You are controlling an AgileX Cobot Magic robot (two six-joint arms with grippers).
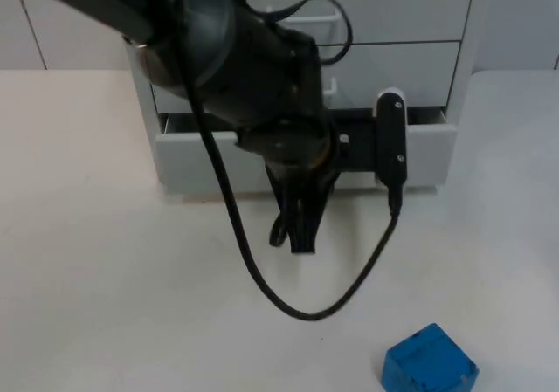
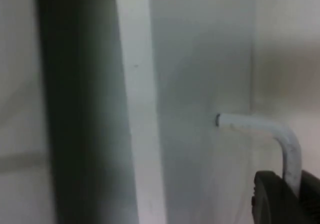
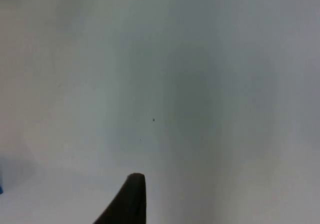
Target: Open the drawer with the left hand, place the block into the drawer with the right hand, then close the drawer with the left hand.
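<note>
The left pincer (image 1: 301,235) hangs just in front of the white drawer (image 1: 201,156), which stands slightly open; whether its fingers are apart I cannot tell. The blue block (image 1: 428,361) lies well apart from the drawer on the tabletop (image 1: 105,278).

— Where does the top view stand?
— Above the white table (image 1: 105,278), looking down and forward at the drawer cabinet (image 1: 419,51).
— And the left wrist view?
— Pressed close to the cabinet's drawer front (image 2: 200,84), facing its handle (image 2: 280,139); both views share that front.
— The right wrist view?
— Well above bare table (image 3: 200,109).
</note>
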